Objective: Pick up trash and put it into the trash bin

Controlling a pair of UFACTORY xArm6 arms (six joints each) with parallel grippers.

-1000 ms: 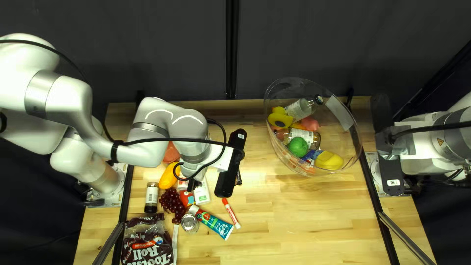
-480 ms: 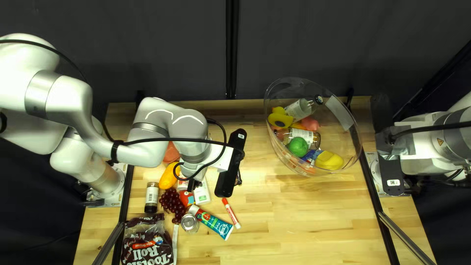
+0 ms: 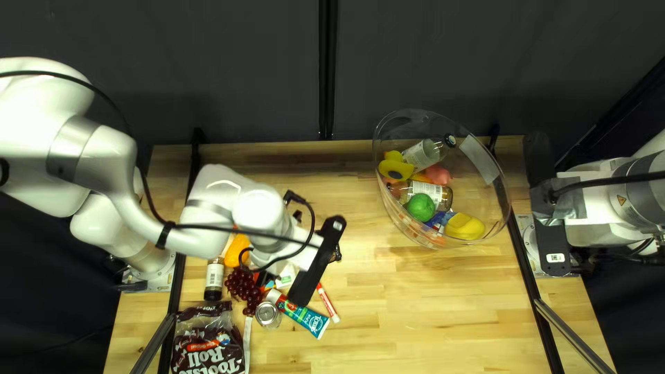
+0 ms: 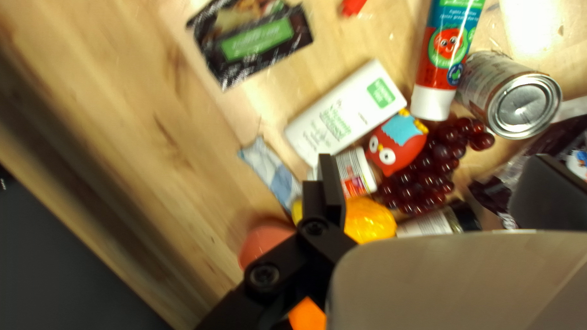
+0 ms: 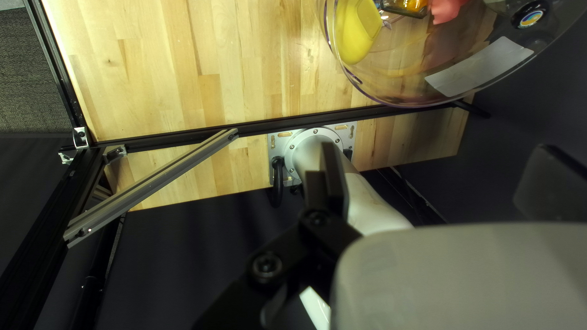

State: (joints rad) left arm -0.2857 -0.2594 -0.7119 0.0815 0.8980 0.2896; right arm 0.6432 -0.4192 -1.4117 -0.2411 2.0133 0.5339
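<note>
Two fingers wide apart, our empty left tool (image 3: 262, 278) points at glossy, dark-red plastic grapes (image 4: 423, 182); a white, green-labelled, flat container (image 4: 346, 115) lies near them. Our right tool (image 3: 586, 264) gapes empty, well away.

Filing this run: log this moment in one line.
left tool open, facing grapes | right tool open | packet on table | clear tub holds bottles

White lettering (image 3: 217, 355) marks the brown bag (image 3: 190, 331) at seven o'clock in the top left view; print covers the tube (image 3: 298, 314) near six; a warning triangle (image 3: 622, 199) marks the right arm (image 3: 637, 166) at three. Near the tube, the white box (image 4: 306, 134) bears a green label (image 4: 381, 92).
</note>
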